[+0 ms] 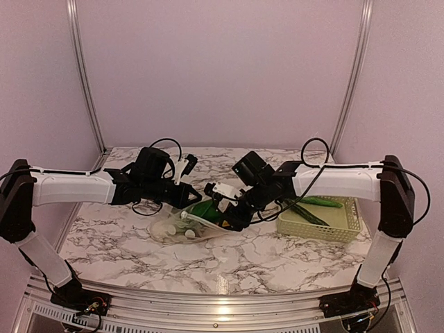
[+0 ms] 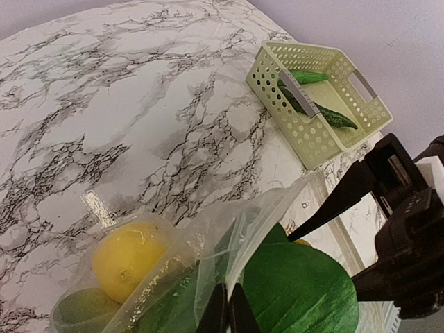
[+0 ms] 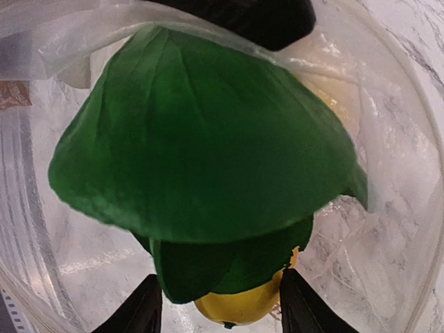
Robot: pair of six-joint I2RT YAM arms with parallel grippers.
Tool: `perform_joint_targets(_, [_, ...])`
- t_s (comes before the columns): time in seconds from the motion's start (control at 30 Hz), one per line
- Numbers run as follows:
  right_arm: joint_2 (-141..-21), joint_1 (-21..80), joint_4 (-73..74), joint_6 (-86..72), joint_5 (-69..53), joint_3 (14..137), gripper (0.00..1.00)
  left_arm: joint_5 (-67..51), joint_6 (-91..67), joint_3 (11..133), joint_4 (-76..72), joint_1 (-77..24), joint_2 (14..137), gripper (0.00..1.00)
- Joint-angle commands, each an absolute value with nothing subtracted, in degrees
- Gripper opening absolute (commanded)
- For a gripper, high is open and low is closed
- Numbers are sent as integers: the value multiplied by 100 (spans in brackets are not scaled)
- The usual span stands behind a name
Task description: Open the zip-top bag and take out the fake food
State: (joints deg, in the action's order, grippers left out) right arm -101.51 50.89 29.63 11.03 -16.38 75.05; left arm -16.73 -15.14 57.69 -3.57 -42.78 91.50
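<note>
R gripper (image 3: pixel 218 277): black fingers spread, reaching into the mouth of the clear floppy white-dotted zip-top bag (image 2: pixel 208 243), w/ the broad dark-green plastic leaf (image 3: pixel 201 139) between them; can't tell if they actually press on it. Just past the leaf, btw the fingertips, a yellow rounded plastic piece (image 3: pixel 239 310) pokes out from under it. L gripper (image 2: pixel 227 300): pressed together, pinching the bag's clear film at the mouth edge, right beside the leaf. Bag sits mid-way btw the two arms on the white marble-look surface (image 2: pixel 104 104), fake food inside it: leaf at the mouth, yellow piece deeper in, a pale green piece (image 2: pixel 83 309) touching the yellow one at the far end. Well apart, on the R side of the surface, a pale yellow-green lattice plastic basket (image 2: pixel 305 135) holds two long green toy veg: a dark bumpy one (image 2: pixel 326 114) lying diagonally & a brighter smooth one (image 2: pixel 309 76) near the far wall.
</note>
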Motion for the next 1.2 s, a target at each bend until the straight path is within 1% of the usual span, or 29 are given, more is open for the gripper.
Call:
perform_joint_targets(0.0, [-10378,5111,3178,1283,-1454,7690,56,-1741,-1439,5818,-158,-4245,9235,0])
perform_joint_targets(0.27, [-10675,5119,3285,1457,-1212,7842,57,-1741,-1437,5818,-149,-4245,9246,0])
perform_joint_targets(0.43, [-10762,5170,3282,1531,-1058,7832,54,-1745,-1437,5826,-158,-4245,9255,0])
perform_joint_targets(0.77, [-10615,5185,3284,1452,-995,7884,38,-1740,-1434,5827,-149,-4245,9254,0])
perform_joint_targets(0.83, [-10558,5189,3309,1443,-970,7919,33,-1741,-1437,5836,-156,-4245,9255,0])
perform_joint_targets(1.03, [-10370,5242,3511,1428,-962,8171,25,-1742,-1434,5870,-150,-4245,9281,0])
perform_joint_targets(1.17, [-10214,5248,3671,1377,-1020,8391,23,-1743,-1435,5893,-149,-4245,9310,0])
